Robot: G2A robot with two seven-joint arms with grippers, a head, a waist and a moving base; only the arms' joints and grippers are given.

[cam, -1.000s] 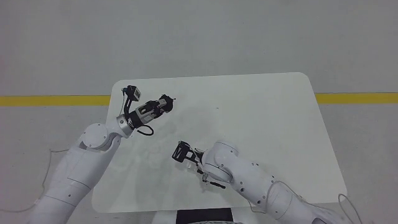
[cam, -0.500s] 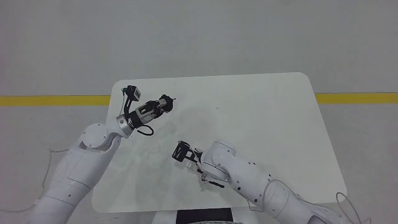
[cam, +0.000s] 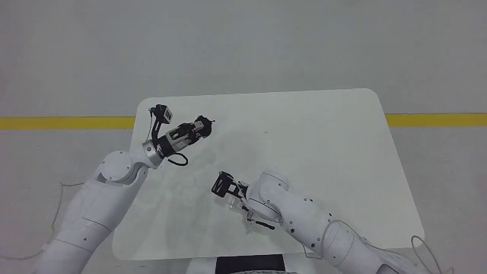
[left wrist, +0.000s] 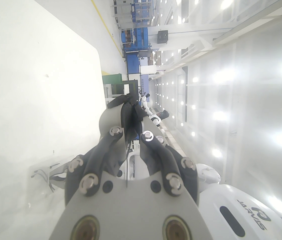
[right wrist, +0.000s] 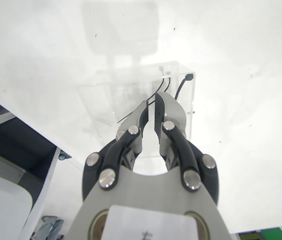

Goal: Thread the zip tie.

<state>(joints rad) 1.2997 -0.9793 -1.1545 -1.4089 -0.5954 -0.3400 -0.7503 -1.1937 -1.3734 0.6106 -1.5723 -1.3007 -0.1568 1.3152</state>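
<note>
L fingers point(left wrist: 107, 121): clenched on a thin black zip tie point(left wrist: 128, 156); its tail is seen running back toward the wrist.
L gripper point(left wrist: 128, 104): held above the table point(cam: 319, 144), left of centre in the top view.
R fingers point(right wrist: 170, 108): slightly parted, narrow gap seen; a thin tie point(right wrist: 164, 83) is seen betw. the tips.
R gripper point(right wrist: 151, 97): held over a clear box point(right wrist: 192, 106), lower centre in the top view.
Box contents: more black ties point(right wrist: 180, 87) are seen inside.
</note>
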